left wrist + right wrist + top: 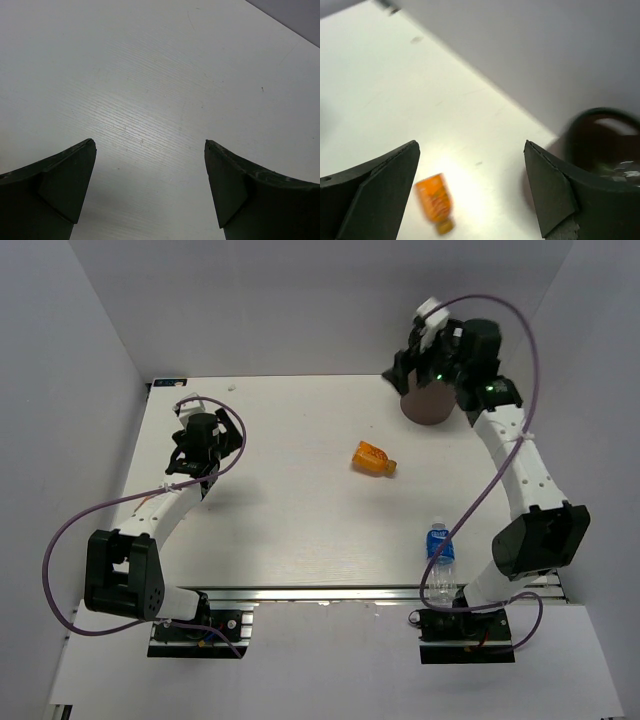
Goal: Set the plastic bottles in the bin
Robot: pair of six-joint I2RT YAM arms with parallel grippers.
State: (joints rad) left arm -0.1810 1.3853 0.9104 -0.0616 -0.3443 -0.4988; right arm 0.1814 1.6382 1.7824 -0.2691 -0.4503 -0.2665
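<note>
The short orange bottle [373, 458] lies on its side mid-table; it also shows blurred in the right wrist view [435, 202]. The clear bottle with blue label and white cap [438, 548] is at the front right, beside the right arm's base. The brown bin [428, 405] stands at the back right; its dark rim shows in the right wrist view [600, 116], with something clear glinting inside. My right gripper [405, 370] [470, 145] is open and empty, up beside the bin's top. My left gripper [205, 445] [150, 145] is open and empty over bare table at the left.
White walls close the table at the back and both sides. The table's back edge and wall run close behind the bin [485, 90]. Purple cables loop from both arms [60, 540].
</note>
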